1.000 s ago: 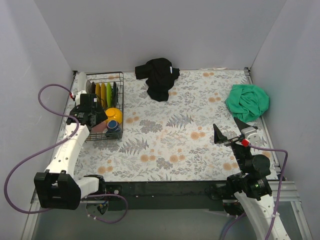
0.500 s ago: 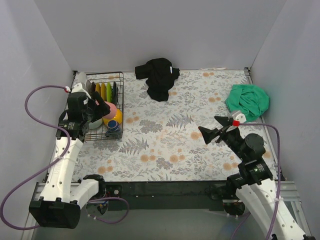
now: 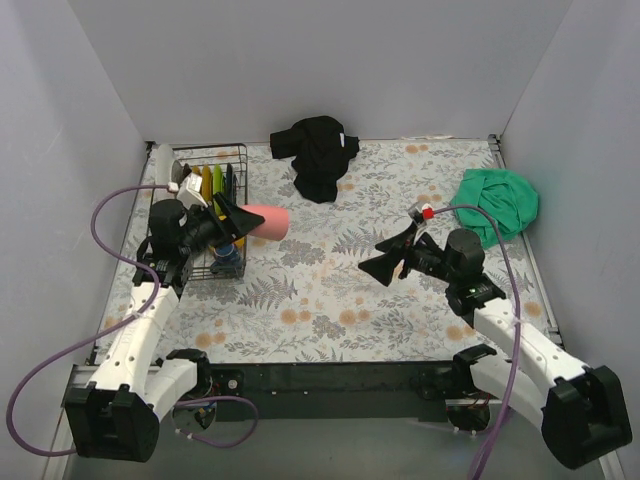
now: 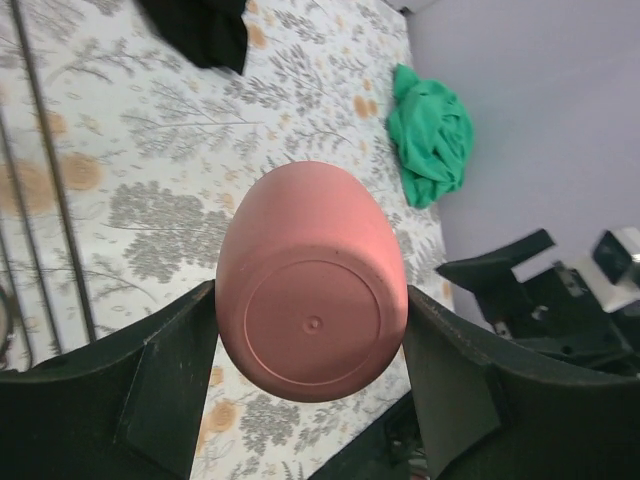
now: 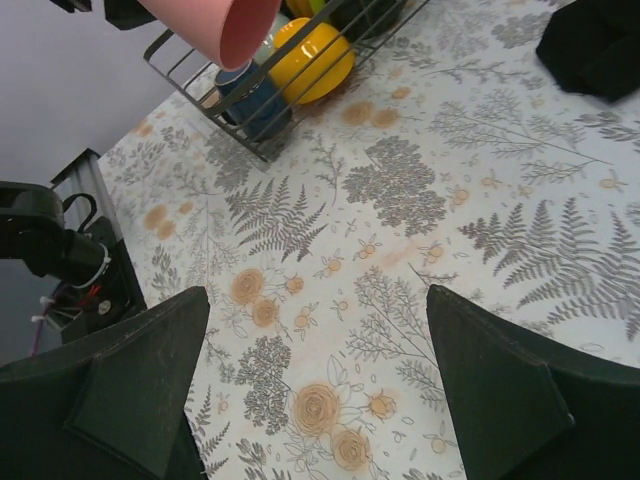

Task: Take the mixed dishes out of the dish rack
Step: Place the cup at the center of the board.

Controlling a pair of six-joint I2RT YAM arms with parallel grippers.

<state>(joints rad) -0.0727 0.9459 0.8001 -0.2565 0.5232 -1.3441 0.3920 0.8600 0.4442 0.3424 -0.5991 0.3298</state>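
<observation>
Aloft, pink cup (image 3: pixel 265 222) gripped by left fingers (image 4: pixel 150 390), right fingers (image 5: pixel 130 390) spread

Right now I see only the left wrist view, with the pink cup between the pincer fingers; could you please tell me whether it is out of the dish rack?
Observer: The top view shows the left pincer holding the pink cup on its side, above the dish rack edge nearest the middle of the table.
Operator: Thank you. And the other arm?
Observer: The right pincer is open and empty above the table, pointing toward the cup.
Operator: What sits nearest the cup?
Observer: The right wrist view shows a dark blue mug and a yellow bowl in the rack there.
</observation>
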